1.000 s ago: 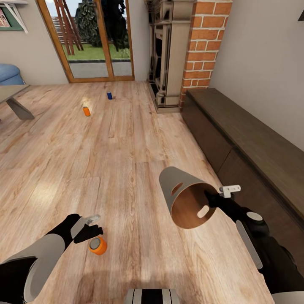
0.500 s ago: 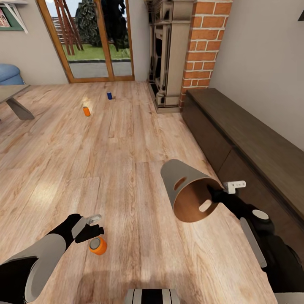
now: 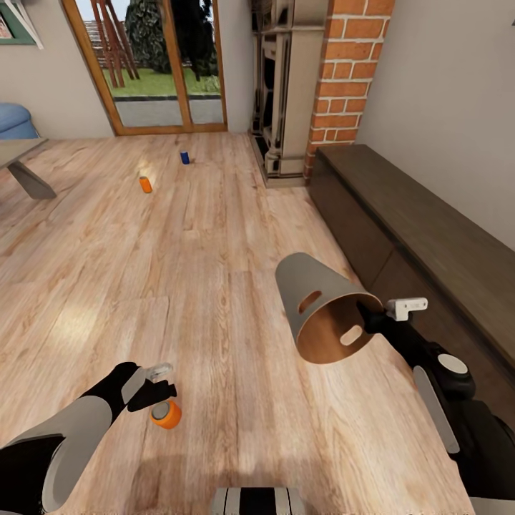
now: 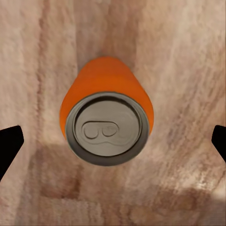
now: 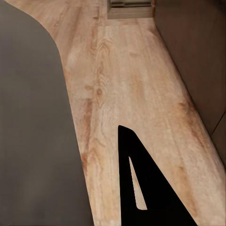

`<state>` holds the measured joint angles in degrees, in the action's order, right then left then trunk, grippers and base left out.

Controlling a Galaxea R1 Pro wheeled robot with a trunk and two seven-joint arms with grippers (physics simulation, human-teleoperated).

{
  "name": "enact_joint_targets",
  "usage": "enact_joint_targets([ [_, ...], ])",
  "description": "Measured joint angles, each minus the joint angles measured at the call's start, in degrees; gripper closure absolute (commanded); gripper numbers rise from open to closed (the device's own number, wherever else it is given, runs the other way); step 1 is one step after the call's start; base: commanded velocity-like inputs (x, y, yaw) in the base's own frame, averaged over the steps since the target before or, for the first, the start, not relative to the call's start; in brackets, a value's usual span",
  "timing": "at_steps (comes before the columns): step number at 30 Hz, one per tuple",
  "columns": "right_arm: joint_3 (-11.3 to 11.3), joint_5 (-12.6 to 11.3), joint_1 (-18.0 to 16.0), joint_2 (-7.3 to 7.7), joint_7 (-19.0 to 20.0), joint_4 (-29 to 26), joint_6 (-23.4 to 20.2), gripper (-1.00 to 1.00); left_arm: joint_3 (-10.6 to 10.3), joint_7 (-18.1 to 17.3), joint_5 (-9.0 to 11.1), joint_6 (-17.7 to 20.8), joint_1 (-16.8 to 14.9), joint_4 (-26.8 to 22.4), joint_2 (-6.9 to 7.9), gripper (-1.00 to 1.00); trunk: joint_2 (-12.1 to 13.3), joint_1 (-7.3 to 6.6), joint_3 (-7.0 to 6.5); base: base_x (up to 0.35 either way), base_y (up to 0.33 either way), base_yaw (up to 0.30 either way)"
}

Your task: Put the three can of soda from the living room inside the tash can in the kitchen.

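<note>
An orange can of soda (image 3: 166, 414) stands upright on the wood floor at the lower left, its silver top (image 4: 107, 129) facing the left wrist camera. My left gripper (image 3: 162, 382) hovers open just above it, its two fingertips (image 4: 10, 143) spread wide on either side without touching. Farther off on the floor stand a second orange can (image 3: 145, 184) and a dark blue can (image 3: 184, 157). My right gripper (image 3: 372, 323) is shut on the rim of the grey trash can (image 3: 315, 307), held tilted in the air with its brown inside showing. The bin's grey wall (image 5: 33, 141) lies beside one black finger (image 5: 146, 188).
A long dark wood cabinet (image 3: 429, 229) runs along the right wall. Behind it rise the brick chimney (image 3: 345, 71) and the ornate fireplace (image 3: 286, 93). Wood-framed glass doors (image 3: 157, 64) are at the back, with a table's corner (image 3: 21, 168) and a blue sofa (image 3: 13, 118) at the left.
My right arm has carried the trash can a little to the right and away. The camera has tipped slightly. The left gripper and the cans have stayed put.
</note>
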<state>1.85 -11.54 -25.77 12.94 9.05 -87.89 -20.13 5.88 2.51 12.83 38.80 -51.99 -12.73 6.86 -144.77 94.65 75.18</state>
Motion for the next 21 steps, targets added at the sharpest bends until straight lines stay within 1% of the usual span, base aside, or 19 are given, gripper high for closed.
enact_joint_targets([
  [9,0.1,0.0,0.0,-0.03,0.0,-0.2,0.4,1.0,0.0,0.1,0.0,0.0,0.0,0.0,-0.05,-1.0,-0.1,0.23,1.99,0.0,0.0,0.0],
  [21,0.0,0.0,0.0,-0.15,0.0,-0.2,0.5,1.0,0.0,0.3,0.1,-0.1,0.0,0.0,-0.26,-1.0,-0.1,0.23,2.0,0.01,0.0,0.0],
])
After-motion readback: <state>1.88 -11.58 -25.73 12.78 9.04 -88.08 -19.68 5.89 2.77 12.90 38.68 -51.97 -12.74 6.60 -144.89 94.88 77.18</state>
